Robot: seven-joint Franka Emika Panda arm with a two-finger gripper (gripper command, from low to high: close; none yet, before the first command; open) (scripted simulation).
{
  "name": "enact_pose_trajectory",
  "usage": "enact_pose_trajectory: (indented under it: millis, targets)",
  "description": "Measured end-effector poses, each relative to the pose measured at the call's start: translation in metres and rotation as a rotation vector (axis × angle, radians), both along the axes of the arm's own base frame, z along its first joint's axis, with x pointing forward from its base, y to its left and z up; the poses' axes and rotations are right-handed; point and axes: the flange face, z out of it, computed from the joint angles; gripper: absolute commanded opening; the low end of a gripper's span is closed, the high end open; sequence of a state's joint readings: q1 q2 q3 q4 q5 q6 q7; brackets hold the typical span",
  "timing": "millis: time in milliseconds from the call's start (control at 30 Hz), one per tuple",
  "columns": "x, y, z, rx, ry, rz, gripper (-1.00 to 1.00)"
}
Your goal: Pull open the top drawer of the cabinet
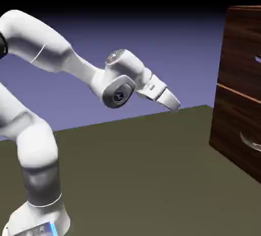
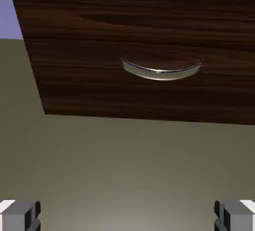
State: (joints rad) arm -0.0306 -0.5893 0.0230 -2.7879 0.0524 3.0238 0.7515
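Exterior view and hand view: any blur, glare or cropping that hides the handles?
Exterior view: soft, slightly blurred render; the cabinet is cropped at the right edge, so only slivers of its handles show. Hand view: sharp, evenly lit; the lower drawer's curved handle shows a bright highlight, no strong shadows.

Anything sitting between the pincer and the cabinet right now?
Nothing: only bare table separates the open pincer from the cabinet, clearest in the exterior view.

1. My arm [image 1: 61, 56] rises from the lower left and reaches right, well apart from the cabinet [image 1: 239, 87].
2. The gripper [image 1: 175, 104] hangs above the counter [image 1: 142, 179], angled downward toward the cabinet.
3. The top drawer [image 1: 243, 51] sits flush; an orange seam [image 1: 239, 93] runs beneath it.
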Motion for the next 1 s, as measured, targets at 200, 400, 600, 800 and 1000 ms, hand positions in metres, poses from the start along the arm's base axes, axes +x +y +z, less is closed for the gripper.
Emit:
enact_pose_trajectory:
  millis: [200, 400, 600, 800, 1000]
  targets:
    - [-0.008, -0.047, 0.081, 0.188, -0.155, -0.270, 0.00]
    - [-0.032, -0.072, 0.156, 0.376, -0.328, -0.470, 0.00]
    - [-0.057, -0.073, 0.220, 0.552, -0.506, -0.594, 0.00]
    - [-0.072, -0.051, 0.270, 0.710, -0.667, -0.644, 0.00]
    - [-0.065, -0.013, 0.301, 0.843, -0.793, -0.635, 0.00]
